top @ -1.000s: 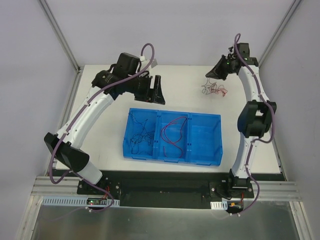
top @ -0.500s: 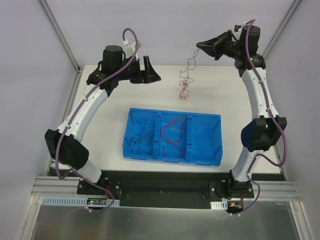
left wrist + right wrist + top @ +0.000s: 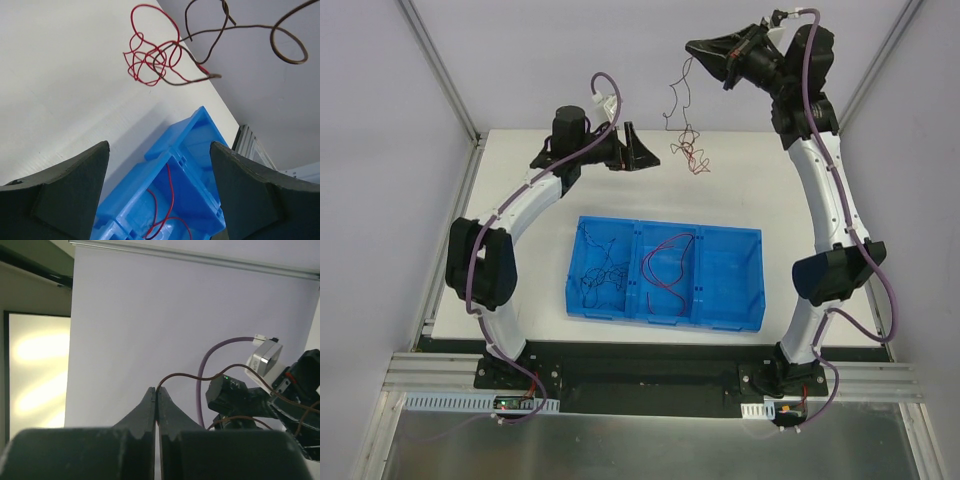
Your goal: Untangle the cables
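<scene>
The right pincer (image 3: 692, 47) was high above the far edge of the tabletop (image 3: 760, 200), jaws pressed tight together, and the right wrist view showed them pinching a brown cable (image 3: 185, 375) at the very tips. From that grip the cable dropped in loose kinks and ended in a knot with a red cable (image 3: 698, 160), the clump dangling over the far part of the tabletop. Whether the lowest loops touched the surface, I could not tell.

Over to the left pincer (image 3: 642, 158): jaws spread wide, nothing between them, pointing toward the hanging clump from the left and just short of it. Its own camera had the red loops up top, snarled with the brown strand, in the air ahead of the fingertips (image 3: 102, 147) and apart from them.

Nearer the arm bases sat the blue tray (image 3: 665, 320), three compartments in a row. Black cables (image 3: 600, 272) lay scribbled in the left compartment, and a magenta cable (image 3: 665, 262) curled in the middle one. The dangling tangle was well apart from the tray, beyond its far rim.
</scene>
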You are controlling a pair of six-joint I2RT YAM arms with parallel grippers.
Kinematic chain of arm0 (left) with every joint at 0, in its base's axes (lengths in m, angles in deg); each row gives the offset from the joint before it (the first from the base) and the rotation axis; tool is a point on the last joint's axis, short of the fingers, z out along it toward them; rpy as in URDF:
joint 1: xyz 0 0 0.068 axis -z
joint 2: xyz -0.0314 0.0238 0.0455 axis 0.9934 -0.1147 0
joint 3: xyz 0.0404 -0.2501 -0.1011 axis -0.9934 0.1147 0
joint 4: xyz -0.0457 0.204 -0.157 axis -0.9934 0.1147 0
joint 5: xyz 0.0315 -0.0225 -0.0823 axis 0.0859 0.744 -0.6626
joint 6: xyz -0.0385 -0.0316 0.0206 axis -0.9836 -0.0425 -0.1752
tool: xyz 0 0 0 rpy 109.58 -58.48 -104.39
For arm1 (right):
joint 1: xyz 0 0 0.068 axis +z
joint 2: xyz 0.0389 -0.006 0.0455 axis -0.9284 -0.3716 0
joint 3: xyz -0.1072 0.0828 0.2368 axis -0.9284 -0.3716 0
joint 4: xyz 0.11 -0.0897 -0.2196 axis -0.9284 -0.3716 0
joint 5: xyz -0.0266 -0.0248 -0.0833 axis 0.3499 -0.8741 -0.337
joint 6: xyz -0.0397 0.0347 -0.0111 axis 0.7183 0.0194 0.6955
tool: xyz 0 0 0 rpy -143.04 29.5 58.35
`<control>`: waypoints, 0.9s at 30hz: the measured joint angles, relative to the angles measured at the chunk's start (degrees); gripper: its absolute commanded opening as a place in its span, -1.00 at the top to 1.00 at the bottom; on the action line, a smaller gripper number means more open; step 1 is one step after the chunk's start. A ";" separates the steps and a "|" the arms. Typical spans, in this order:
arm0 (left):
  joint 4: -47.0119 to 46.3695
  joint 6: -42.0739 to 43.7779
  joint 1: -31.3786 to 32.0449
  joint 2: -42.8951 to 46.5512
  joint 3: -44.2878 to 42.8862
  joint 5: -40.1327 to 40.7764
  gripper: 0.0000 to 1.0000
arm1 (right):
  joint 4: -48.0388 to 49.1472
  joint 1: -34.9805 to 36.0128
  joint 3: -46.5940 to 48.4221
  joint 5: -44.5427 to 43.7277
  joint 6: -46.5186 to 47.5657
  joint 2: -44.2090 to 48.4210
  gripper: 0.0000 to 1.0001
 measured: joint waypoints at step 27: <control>-36.65 -17.88 0.00 -18.84 1.64 -6.80 1.00 | 2.38 7.89 6.47 -9.03 -6.40 -0.31 0.99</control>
